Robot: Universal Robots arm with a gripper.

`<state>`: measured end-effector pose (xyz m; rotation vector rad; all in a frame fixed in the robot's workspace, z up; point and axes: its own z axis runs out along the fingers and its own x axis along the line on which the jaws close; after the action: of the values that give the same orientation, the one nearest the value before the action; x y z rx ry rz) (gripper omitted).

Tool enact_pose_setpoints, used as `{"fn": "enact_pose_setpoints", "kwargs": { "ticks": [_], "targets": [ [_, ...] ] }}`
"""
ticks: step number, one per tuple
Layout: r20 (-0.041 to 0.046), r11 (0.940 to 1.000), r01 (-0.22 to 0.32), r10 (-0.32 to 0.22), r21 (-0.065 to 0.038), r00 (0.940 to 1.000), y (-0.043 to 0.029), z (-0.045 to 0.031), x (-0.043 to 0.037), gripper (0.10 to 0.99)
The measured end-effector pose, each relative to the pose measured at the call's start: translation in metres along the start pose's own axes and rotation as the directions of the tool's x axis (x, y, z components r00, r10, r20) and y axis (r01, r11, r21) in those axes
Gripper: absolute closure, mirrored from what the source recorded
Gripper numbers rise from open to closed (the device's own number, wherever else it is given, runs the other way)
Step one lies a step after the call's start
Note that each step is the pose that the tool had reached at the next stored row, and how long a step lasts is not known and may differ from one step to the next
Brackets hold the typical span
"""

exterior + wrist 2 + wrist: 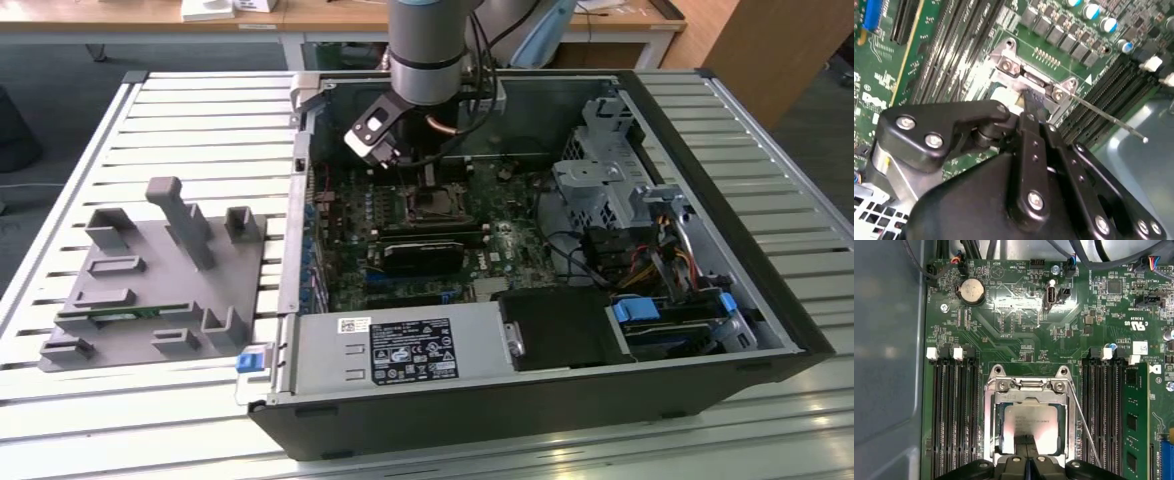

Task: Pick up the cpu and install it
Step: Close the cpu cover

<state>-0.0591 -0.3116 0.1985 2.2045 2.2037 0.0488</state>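
Observation:
The cpu (1030, 419), a small silver-grey square chip, lies within the square socket frame (1029, 385) on the green motherboard (1019, 325). My gripper (1027, 439) is closed, its two black fingers pressed together at the chip's near edge. In the second wrist view the gripper (1031, 102) reaches down to the socket, and a pale strip of the cpu (1004, 94) shows beside the fingertips. In the exterior view the gripper (424, 185) hangs straight down inside the open computer case, just above the socket (430, 207). Whether the chip is fully seated cannot be told.
The socket's thin metal lever (1085, 427) stands free beside the frame. Memory slots (954, 415) flank the socket, with a green memory stick (1134, 410) in one. A grey tray (147, 290) lies on the slatted table at the exterior view's left. Case walls (300, 200) surround the board.

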Motion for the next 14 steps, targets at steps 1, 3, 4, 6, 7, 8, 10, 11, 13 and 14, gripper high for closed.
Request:
{"fn": "enact_pose_setpoints", "kwargs": {
  "ticks": [1, 3, 4, 6, 7, 8, 10, 11, 13, 14],
  "targets": [
    [-0.0010, 1.0000, 0.000, 0.000, -0.001, 1.0000, 0.0002, -0.0007, 0.0001, 0.980],
    [-0.0017, 1.0000, 0.000, 0.000, -0.001, 1.0000, 0.0004, -0.0037, 0.0003, 0.980],
    [-0.0005, 1.0000, 0.000, 0.000, 0.000, 1.0000, 0.0003, -0.0063, 0.0001, 0.980],
    [-0.0004, 1.0000, 0.000, 0.000, 0.000, 1.0000, 0.0004, -0.0087, 0.0001, 0.980],
    [-0.0005, 1.0000, 0.000, 0.000, 0.000, 1.0000, 0.0005, -0.0087, 0.0001, 0.980],
    [-0.0005, 1.0000, 0.000, 0.000, 0.000, 1.0000, 0.0008, -0.0087, 0.0001, 0.980],
    [-0.0001, 1.0000, 0.000, 0.000, 0.000, 1.0000, 0.0018, -0.0087, 0.0000, 0.980],
    [-0.0001, 1.0000, 0.000, 0.000, 0.000, 1.0000, 0.0023, -0.0087, 0.0000, 0.980],
    [0.0000, 1.0000, 0.000, 0.000, 0.000, 1.0000, 0.0035, -0.0087, 0.0000, 0.980],
    [0.0000, 1.0000, 0.000, 0.000, 0.000, 1.0000, 0.0041, -0.0087, 0.0000, 0.980]
  ]
}}
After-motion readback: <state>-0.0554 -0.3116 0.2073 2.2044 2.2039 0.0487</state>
